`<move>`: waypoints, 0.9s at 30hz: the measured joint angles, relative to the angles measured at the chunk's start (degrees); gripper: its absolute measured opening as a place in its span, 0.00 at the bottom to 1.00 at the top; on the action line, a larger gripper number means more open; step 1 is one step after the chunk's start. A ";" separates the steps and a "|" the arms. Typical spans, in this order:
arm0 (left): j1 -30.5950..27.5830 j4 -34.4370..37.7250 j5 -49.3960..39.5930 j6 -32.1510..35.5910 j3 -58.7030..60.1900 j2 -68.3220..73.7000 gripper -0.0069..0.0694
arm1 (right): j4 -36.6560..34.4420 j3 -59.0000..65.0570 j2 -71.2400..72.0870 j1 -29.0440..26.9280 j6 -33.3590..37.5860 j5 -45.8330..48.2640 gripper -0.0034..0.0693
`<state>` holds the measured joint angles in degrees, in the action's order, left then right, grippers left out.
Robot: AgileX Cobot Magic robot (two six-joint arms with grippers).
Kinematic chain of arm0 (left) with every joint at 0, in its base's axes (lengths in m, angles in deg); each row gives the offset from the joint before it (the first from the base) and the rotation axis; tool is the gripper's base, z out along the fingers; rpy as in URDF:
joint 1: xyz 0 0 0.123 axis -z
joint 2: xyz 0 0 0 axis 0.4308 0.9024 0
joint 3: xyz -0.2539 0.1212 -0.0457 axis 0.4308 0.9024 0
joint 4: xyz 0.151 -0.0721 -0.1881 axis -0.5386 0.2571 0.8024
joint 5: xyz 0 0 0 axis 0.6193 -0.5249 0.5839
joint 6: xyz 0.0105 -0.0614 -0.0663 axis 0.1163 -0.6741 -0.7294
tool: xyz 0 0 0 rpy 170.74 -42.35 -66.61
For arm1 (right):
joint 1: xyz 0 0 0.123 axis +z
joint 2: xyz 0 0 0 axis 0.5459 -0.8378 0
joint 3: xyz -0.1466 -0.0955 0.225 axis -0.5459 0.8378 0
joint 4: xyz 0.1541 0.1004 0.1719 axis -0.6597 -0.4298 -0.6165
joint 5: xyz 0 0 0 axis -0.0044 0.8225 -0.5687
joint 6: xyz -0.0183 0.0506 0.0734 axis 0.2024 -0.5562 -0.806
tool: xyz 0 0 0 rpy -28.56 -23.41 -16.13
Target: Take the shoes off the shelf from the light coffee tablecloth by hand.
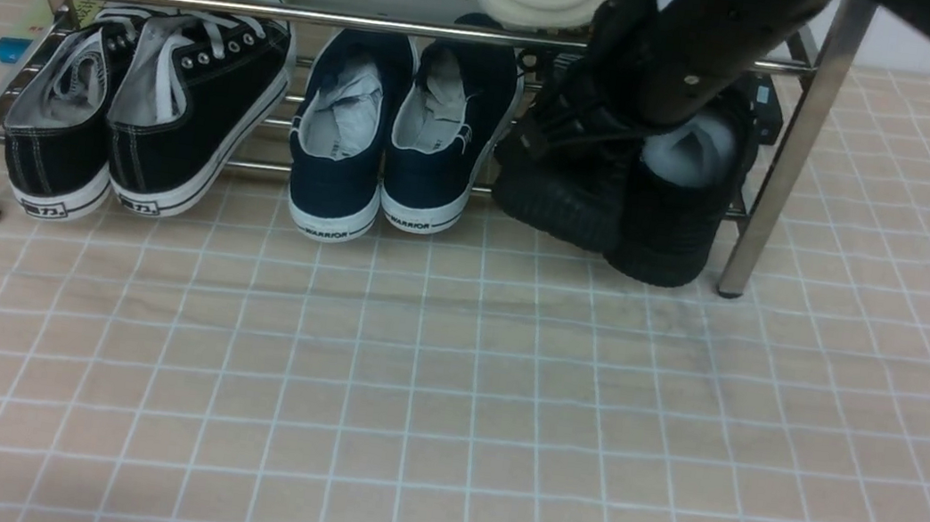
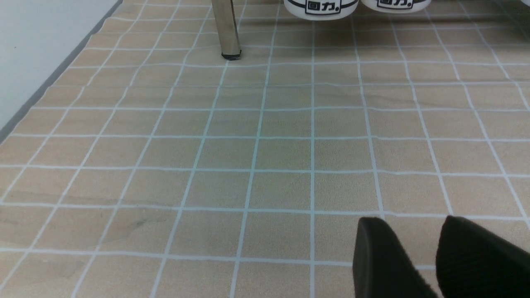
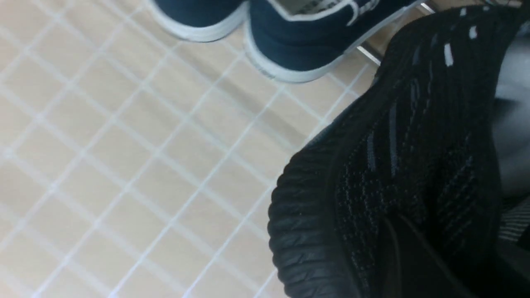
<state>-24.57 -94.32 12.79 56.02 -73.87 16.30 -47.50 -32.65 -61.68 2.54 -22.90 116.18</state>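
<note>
light coffee tablecloth [image 1: 446, 402]: white-gridded, before shelf [image 1: 789, 151] | left hand [image 2: 414, 231]: black pads apart, empty | shoes [image 1: 617, 200]: black ribbed knit, the chrome-tube shelf's lower tier, right end | right hand [image 1: 606, 109]: at shoes, grip cannot be told

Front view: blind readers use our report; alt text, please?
A black robot hand reaches to black sneakers at the right end of a chrome shoe rack on beige gridded cloth. Navy shoes and black canvas shoes stand beside them.
</note>
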 joint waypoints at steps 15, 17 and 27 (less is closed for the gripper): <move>0.00 0.00 0.00 0.00 0.00 0.00 0.41 | -9.52 0.00 11.19 0.05 6.71 9.36 0.20; 0.00 0.00 0.00 0.00 0.00 0.00 0.41 | -10.55 0.00 12.91 0.05 7.16 9.36 0.20; 0.00 0.00 0.00 0.00 0.00 0.00 0.41 | -14.69 0.00 18.20 0.05 7.43 9.36 0.20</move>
<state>-24.57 -94.32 12.79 56.02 -73.87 16.30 -62.20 -32.65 -43.48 2.60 -15.47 125.54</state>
